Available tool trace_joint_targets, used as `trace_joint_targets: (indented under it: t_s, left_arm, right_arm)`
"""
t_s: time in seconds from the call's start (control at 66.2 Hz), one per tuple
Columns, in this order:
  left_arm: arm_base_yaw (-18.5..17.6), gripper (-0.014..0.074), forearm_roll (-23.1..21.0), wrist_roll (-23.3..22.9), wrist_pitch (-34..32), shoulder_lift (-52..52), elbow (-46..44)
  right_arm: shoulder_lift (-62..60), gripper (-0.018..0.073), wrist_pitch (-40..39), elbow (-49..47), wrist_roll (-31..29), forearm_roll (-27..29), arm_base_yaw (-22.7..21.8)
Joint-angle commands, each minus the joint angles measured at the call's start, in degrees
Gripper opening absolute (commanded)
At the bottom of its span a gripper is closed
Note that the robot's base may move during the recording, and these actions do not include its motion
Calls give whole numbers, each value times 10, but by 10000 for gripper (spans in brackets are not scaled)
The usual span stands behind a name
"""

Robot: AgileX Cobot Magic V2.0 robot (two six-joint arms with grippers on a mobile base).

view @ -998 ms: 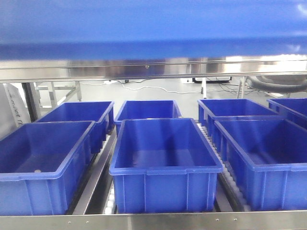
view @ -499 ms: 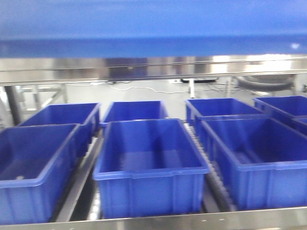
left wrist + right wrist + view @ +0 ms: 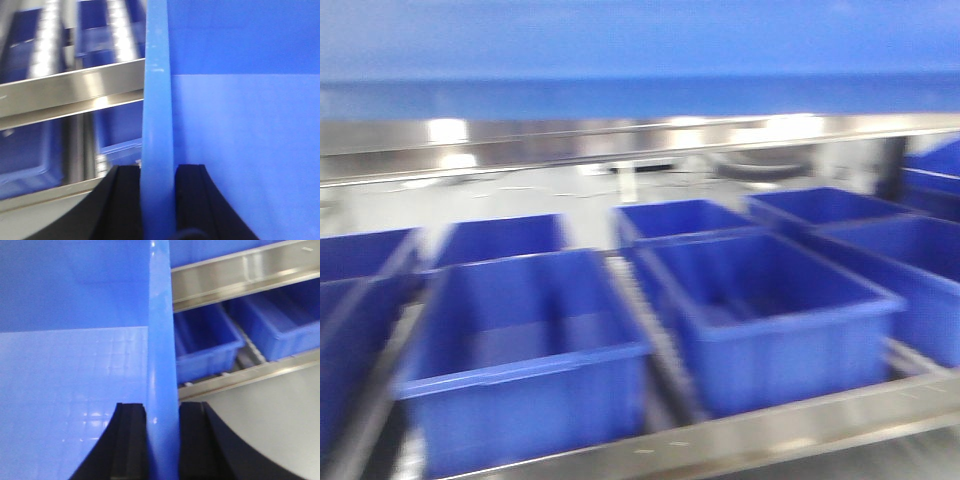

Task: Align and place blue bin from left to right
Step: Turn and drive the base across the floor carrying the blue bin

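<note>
Motion blur smears the whole front view. The bin [image 3: 640, 50] is a featureless band cut by the top edge, and the tubs [image 3: 520, 340] have soft outlines. The bottom edge crops the left gripper [image 3: 158, 170] and right gripper [image 3: 161, 407].

Blue bin [image 3: 75, 380]: pale blue plastic, smooth walls, glossy floor with a faint moulded grid.
Left gripper [image 3: 158, 172]: black, matt, smooth.
Right gripper [image 3: 162, 410]: black, matt, smooth.
Tubs [image 3: 770, 300]: darker blue plastic, smooth sides, slight sheen.
Rack rails [image 3: 620, 135]: bare brushed metal, bright reflections.
Floor [image 3: 270, 430]: grey, smooth, dull sheen.
</note>
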Motion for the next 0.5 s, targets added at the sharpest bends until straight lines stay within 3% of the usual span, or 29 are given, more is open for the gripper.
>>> trace_joint_targets:
  t_s: [0.0, 0.484]
  left_arm:
    - [-10, -111, 11, -4, -55, -4, -4]
    - [-10, -111, 11, -4, -55, -4, -4]
  right_arm:
    - [-4, -69, -54, -6, 0, -13, 5]
    - [-4, -69, -54, -6, 0, -13, 5]
